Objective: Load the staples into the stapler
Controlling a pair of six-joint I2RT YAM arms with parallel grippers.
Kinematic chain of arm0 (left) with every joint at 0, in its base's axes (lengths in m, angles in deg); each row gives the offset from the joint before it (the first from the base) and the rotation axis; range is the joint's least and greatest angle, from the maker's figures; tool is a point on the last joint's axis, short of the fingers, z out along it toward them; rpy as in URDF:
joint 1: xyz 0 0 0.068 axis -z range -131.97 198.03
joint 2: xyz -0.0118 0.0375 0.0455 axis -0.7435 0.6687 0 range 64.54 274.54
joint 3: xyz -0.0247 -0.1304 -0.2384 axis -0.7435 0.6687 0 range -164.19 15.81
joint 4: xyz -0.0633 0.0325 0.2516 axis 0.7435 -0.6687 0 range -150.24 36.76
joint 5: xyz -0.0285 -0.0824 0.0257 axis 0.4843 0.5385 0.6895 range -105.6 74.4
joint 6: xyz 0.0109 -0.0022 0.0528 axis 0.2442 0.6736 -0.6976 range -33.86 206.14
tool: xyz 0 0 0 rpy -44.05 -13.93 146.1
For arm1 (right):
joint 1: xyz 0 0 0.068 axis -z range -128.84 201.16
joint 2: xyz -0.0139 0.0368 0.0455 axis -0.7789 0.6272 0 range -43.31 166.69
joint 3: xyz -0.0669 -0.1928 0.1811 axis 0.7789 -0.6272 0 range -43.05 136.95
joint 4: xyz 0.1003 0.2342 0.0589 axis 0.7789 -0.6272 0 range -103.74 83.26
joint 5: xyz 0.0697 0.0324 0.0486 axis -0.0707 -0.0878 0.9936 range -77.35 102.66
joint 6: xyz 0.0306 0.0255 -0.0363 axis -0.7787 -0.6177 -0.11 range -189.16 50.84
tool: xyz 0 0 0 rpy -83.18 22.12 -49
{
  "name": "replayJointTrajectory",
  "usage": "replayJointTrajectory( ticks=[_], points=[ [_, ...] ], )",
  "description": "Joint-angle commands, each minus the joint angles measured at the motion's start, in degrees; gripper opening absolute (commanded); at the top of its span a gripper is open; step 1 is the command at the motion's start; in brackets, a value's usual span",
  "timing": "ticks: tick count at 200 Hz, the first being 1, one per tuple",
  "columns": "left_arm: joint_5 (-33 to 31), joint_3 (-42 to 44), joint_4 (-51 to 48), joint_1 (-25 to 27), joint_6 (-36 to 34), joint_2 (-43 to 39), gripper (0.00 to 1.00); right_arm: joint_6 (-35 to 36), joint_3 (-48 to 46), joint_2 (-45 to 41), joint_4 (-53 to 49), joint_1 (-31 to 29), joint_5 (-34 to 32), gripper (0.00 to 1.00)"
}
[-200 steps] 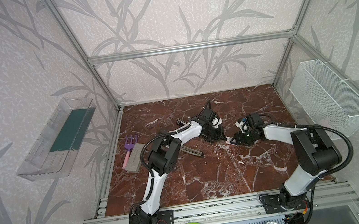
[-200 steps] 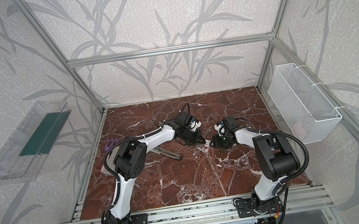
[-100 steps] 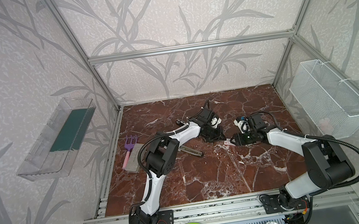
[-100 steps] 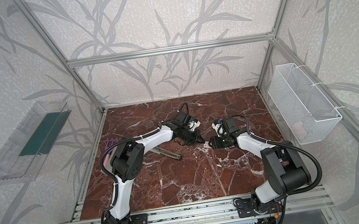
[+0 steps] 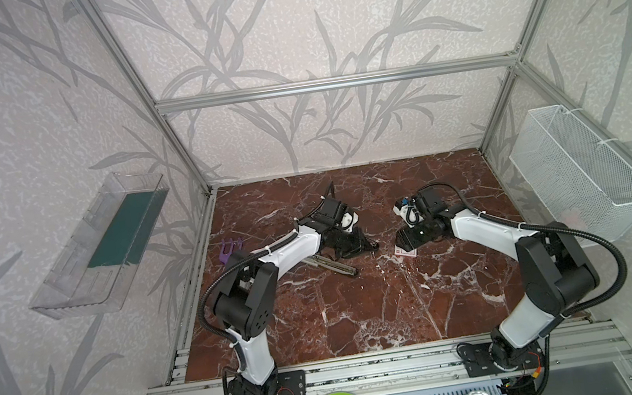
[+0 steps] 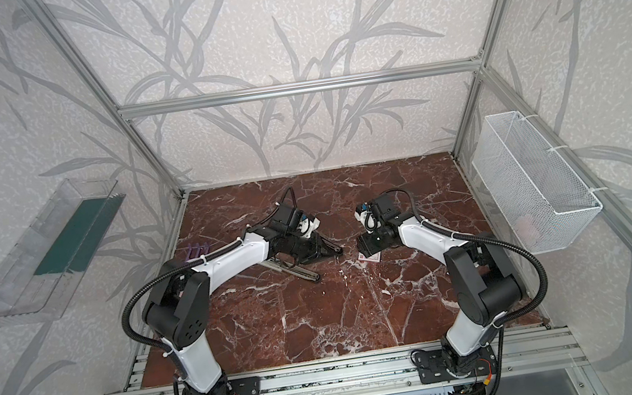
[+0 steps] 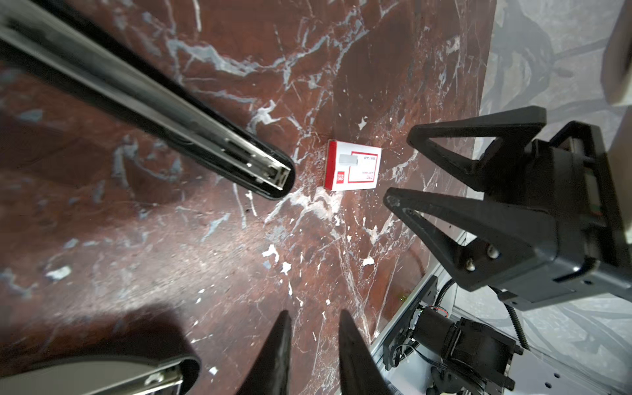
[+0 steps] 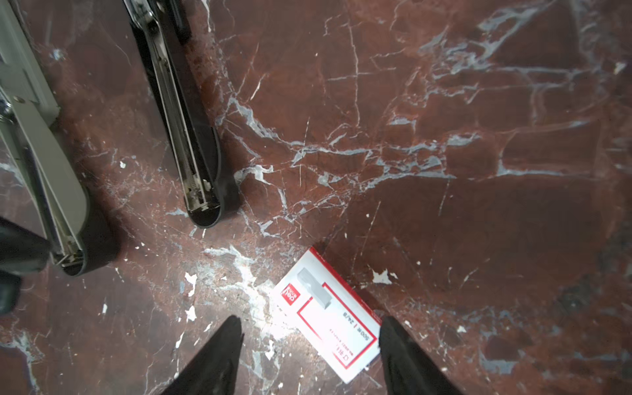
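The staples (image 8: 326,316) lie flat on the table (image 8: 444,171), just right of the stapler (image 8: 191,143) and its open end. My right gripper (image 8: 309,319) gapes over them, holding nothing; my left gripper (image 7: 314,313) is slightly parted, empty. Box sits skewed, so pinching could spin it away.

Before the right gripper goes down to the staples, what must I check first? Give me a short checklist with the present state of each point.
1. The staples lie flat on the table, label up: ok.
2. The right gripper is open above them: ok.
3. The staples sit square to its jaws: not ok, askew.
4. The left gripper is empty: ok.
5. The stapler has its channel open: ok.
6. The staples box is opened: not ok, looks closed.
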Motion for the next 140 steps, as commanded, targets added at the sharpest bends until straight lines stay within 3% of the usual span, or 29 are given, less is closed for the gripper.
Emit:
replayJointTrajectory(
  ticks=[1,55,140],
  points=[
    [-0.9,1.1,0.3,0.1,-0.2,-2.4,0.31,7.1,4.7,3.2,-8.6,-0.6,-1.1,0.66],
    [-0.4,3.8,0.7,-1.7,-0.2,-4.3,0.32,17.8,11.7,10.3,-17.3,-2.2,-3.1,0.66],
    [0.0,7.2,2.8,-3.1,1.0,-6.4,0.33,21.4,15.4,15.5,-18.7,-5.4,-9.1,0.66]
  ],
)
